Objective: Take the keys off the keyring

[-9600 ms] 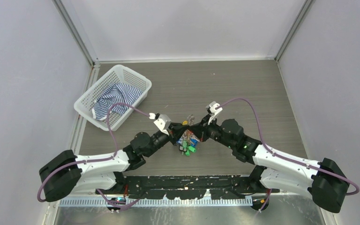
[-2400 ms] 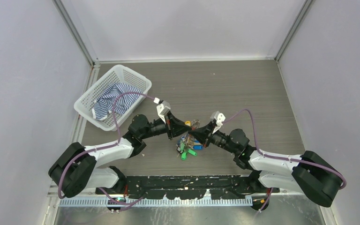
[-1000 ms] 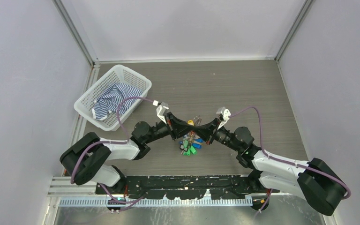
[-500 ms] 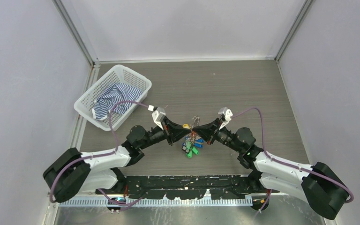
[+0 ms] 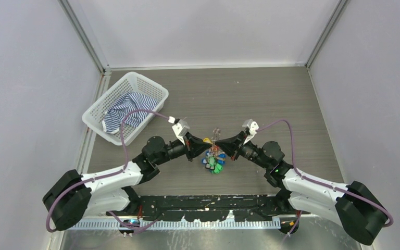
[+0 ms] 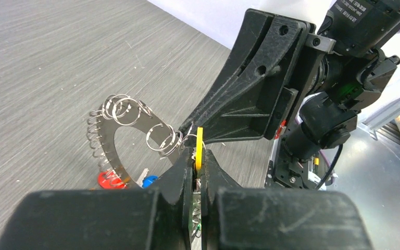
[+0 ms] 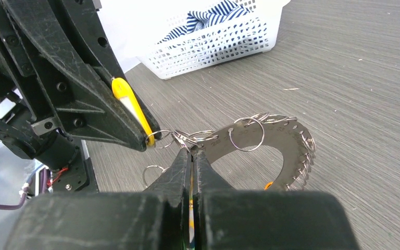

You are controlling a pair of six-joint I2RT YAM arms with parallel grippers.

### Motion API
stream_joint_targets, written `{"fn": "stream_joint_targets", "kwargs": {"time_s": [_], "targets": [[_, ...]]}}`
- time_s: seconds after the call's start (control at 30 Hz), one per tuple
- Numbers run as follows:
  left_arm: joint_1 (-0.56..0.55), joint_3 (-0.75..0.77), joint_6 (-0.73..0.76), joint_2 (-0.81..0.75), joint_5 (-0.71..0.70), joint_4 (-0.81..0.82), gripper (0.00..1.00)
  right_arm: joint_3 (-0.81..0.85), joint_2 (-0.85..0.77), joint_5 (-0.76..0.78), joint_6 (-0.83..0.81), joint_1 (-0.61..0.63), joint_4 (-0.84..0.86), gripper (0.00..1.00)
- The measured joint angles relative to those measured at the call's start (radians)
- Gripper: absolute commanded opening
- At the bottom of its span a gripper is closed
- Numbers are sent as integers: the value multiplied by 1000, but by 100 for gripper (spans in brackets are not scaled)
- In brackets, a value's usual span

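Observation:
The keyring (image 7: 278, 136) is a flat silvery crescent with many small split rings along its edge, held upright above the table. It also shows in the left wrist view (image 6: 105, 136) and from above (image 5: 216, 133). The keys (image 5: 214, 159) hang below it as a bunch with blue, green and red heads. My left gripper (image 6: 198, 157) is shut on a yellow tag (image 6: 199, 148), which a small ring links to the keyring's end. My right gripper (image 7: 191, 151) is shut on that same end of the keyring. The two grippers face each other tip to tip (image 5: 202, 144), (image 5: 226, 145).
A white basket (image 5: 96, 111) with a blue-striped cloth (image 5: 125, 108) stands at the back left, and its wall shows in the right wrist view (image 7: 224, 44). A red tag (image 6: 106, 180) and a blue tag (image 6: 148, 181) hang under the keyring. White walls enclose the table.
Both grippers keep their hold. Over the last second the left arm drew back a little to the left, and the yellow tag now shows between the two grippers.

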Motion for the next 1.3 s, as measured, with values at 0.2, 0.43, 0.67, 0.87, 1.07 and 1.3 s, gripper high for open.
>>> {"fn": "stream_joint_targets", "kwargs": {"time_s": [0.2,0.43,0.67,0.87,1.07,1.3], "targets": [[-8,55,57,-53,-39,-152,0,23,-23,-5,-49,14,-66,1],[-8,177,122,-63,-37,-341,0,116,-23,25,-89,35,-189,1],[-22,216,164,-51,-52,-425,0,135,-23,24,-98,39,-240,30],[-31,236,142,-55,-114,-491,0,78,-28,79,-88,39,-130,45],[-34,235,82,-58,-146,-512,0,-4,-28,105,-73,36,-2,47],[-32,222,25,-79,-169,-502,0,-57,-32,95,-47,36,63,38]]}}
